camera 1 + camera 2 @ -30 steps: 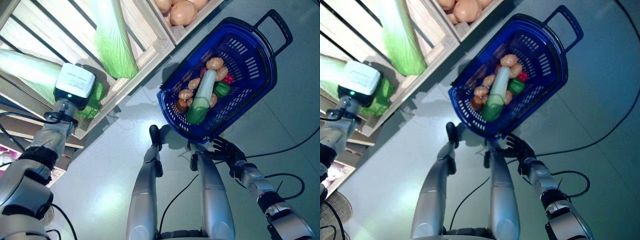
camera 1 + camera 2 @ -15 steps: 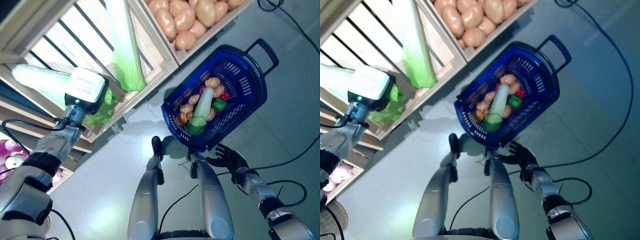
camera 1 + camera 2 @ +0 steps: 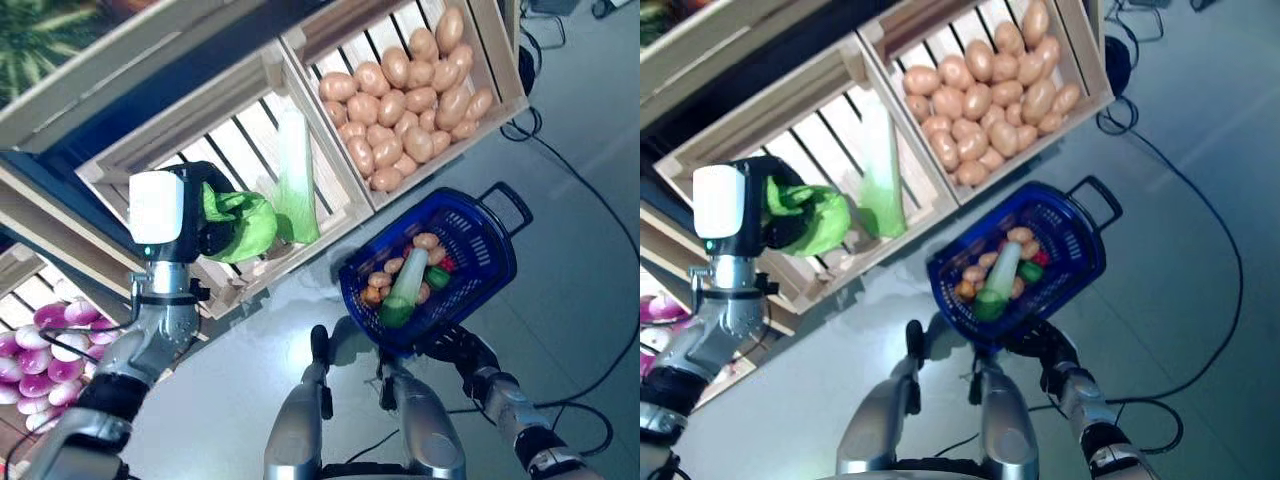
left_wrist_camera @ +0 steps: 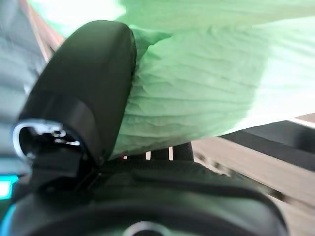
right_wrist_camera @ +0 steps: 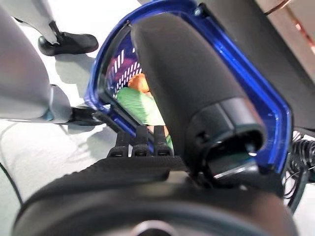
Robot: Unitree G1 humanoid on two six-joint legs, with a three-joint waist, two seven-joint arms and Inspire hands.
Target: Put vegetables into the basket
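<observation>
My left hand is raised in front of a wooden crate and is shut on a green leafy vegetable. In the left wrist view the thumb presses against its ribbed green leaves. A long pale-green vegetable lies in the crate right beside it. The blue plastic basket stands on the floor and holds a long pale-green vegetable, potatoes and a green pepper. My right hand is open at the basket's near rim, with its fingers straight.
The wooden stand with slatted crates fills the upper left of the eye views, close to the basket. Grey floor lies to the right of the basket, with black cables near the stand's corner.
The whole picture has shifted, so the camera has moved and shows more of the stand. My left hand has shut on the leafy vegetable. My right hand stays by the basket's rim.
</observation>
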